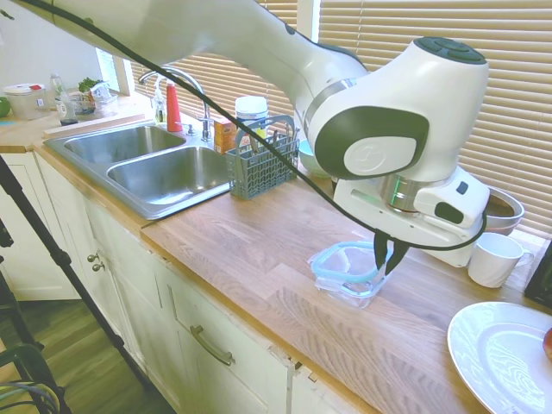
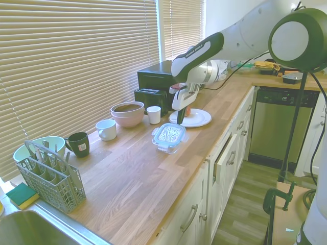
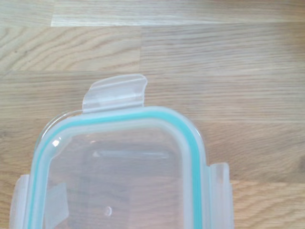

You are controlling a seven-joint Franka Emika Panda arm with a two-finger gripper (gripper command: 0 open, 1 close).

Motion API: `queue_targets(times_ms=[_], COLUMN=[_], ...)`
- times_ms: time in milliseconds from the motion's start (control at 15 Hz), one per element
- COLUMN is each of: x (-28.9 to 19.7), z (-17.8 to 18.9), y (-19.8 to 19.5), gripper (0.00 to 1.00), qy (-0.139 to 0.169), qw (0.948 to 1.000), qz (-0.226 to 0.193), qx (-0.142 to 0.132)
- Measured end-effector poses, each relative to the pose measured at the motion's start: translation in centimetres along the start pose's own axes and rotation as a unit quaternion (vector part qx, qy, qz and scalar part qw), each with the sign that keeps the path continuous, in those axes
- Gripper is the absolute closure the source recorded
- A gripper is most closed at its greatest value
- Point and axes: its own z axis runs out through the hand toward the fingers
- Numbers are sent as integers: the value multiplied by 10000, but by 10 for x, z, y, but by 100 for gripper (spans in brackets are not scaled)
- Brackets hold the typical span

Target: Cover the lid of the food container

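Lid (image 1: 345, 262) sits on the food container (image 1: 349, 291) mid-tabletop (image 1: 259, 250), flaps unlatched. Gripper (image 1: 386, 255) at its far edge, fingers nearly together, seemingly pinching the lid's edge flap. Risk: lid looks slightly tilted; an off-centre push could skew it or slide the container.

Lid (image 3: 119, 167): cut off by the wrist view's bottom edge; 3 flaps show, 2 partly cropped. Food container (image 1: 345, 289): walls largely hidden under the lid. White plate (image 1: 500, 358): cropped at the frame corner. Hand (image 1: 390, 259): finger gap too small to tell.
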Motion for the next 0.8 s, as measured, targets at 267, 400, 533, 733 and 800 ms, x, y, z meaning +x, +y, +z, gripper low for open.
queue_targets(times_ms=[267, 400, 533, 733, 800], x=[0, 0, 0, 0, 0], z=[16, 22, 24, 25, 25], y=[-1, 0, 0, 1, 1], gripper=[100, 0, 0, 0, 0], qy=[-67, -107, -119, -127, -131], qw=[10000, 9999, 9999, 9999, 9998], qz=[31, 62, 79, 101, 109], qx=[-13, -30, -37, -40, -42])
